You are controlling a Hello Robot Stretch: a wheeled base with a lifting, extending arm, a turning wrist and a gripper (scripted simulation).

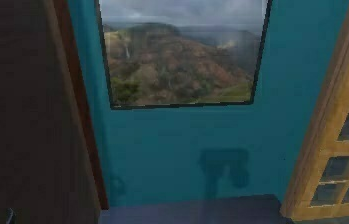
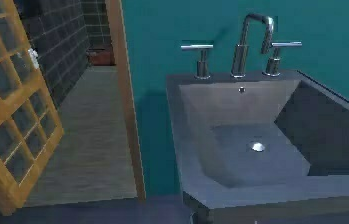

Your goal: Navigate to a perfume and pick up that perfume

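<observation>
Facing teal wall [image 1: 182, 150], dark-framed landscape painting [image 1: 182, 50] hung for viewing; grey square basin [image 2: 207, 105], chrome tap [image 2: 241, 50] alongside (plumbed against wall); fingers' state: cannot tell; perfume not yet reached

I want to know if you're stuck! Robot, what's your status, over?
Teal wall dead ahead, landscape picture on it. Sink with faucet alongside. Paned door open, at the arm side view's left.

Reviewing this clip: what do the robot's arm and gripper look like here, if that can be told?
That cannot be told from these pictures. The arm side view has a grey sink and chrome tap; the forward view has a teal wall.
</observation>
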